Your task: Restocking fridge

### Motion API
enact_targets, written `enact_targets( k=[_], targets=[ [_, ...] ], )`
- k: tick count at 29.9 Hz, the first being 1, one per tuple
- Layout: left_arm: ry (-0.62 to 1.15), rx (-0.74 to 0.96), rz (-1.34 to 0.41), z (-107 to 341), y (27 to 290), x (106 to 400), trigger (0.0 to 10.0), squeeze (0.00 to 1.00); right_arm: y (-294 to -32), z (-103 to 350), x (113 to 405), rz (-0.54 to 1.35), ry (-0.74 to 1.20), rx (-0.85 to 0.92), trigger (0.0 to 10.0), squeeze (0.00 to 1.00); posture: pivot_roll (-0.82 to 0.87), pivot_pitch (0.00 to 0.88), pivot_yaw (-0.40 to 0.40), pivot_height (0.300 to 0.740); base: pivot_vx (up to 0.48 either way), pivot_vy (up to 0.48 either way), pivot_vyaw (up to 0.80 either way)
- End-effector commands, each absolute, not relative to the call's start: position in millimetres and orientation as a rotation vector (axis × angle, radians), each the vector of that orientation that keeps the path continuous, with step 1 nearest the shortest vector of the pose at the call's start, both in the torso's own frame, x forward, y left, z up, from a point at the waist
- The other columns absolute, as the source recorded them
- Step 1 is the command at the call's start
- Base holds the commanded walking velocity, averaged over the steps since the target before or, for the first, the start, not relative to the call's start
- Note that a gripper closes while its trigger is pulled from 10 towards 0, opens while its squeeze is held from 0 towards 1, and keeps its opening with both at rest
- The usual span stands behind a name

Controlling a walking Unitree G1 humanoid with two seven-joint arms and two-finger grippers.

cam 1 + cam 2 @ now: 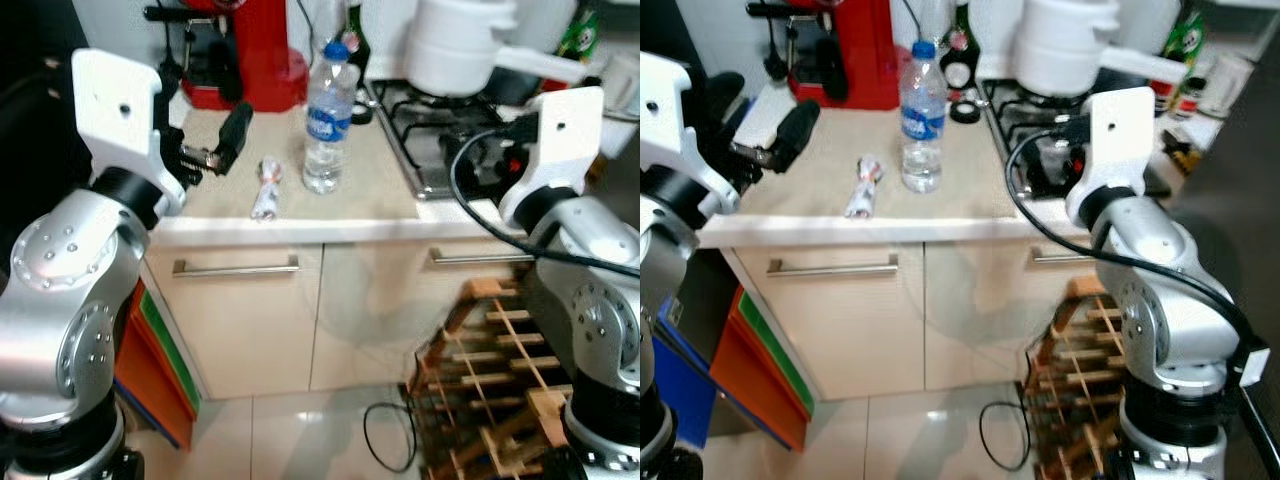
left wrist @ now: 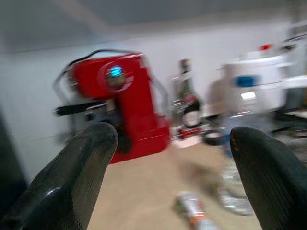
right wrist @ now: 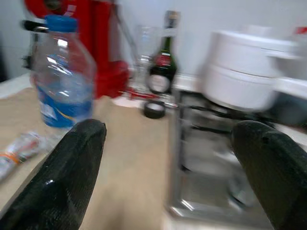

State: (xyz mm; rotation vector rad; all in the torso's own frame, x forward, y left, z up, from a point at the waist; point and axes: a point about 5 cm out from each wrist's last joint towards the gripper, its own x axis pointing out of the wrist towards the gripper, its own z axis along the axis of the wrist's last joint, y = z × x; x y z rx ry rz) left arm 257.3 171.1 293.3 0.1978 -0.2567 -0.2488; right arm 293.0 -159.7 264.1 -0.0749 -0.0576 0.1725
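Left claw [image 1: 205, 150] spread wide above beige table [image 1: 370, 185], near its left edge. Right claw [image 3: 177, 167] parted too, over the steel hob [image 1: 440, 140]. Between them: clear ribbed water bottle [image 1: 327, 115], crumpled wrapper [image 1: 267, 187].

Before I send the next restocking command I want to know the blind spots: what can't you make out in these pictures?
- Small crumpled white wrapper on the beige countertop: print too small in the eye views, blurred in the left wrist view.
- Clear plastic water bottle with blue cap: label text too small.
- White pot on the stove: top cut off by the frame edge.
- Right gripper: hidden behind its wrist in the eye views.
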Motion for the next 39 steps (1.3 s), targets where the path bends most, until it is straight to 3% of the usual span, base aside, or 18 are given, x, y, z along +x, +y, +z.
enact_targets(
  k=[1,8,26,39],
  targets=[
    [-0.264,0.196,-0.259,294,169,259,10.0,0.0,-162,270,295,0.164,-0.082,-0.081,10.0,0.0,0.07,0.0,-0.031,0.74,0.428,0.0,0.0],
    [-0.306,0.179,-0.233,297,170,260,10.0,0.0,-160,273,297,0.172,-0.094,-0.087,10.0,0.0,0.07,0.0,-0.035,0.74,0.346,0.238,0.0],
    [-0.323,0.186,-0.233,296,168,264,10.0,0.0,-166,299,310,0.175,-0.147,-0.098,10.0,0.0,0.06,0.0,-0.032,0.74,0.0,0.0,0.0],
    [-0.323,0.174,-0.252,292,162,271,10.0,0.0,-136,302,346,0.303,-0.143,0.066,10.0,0.0,0.08,0.0,-0.03,0.74,0.0,0.0,0.0]
  ],
)
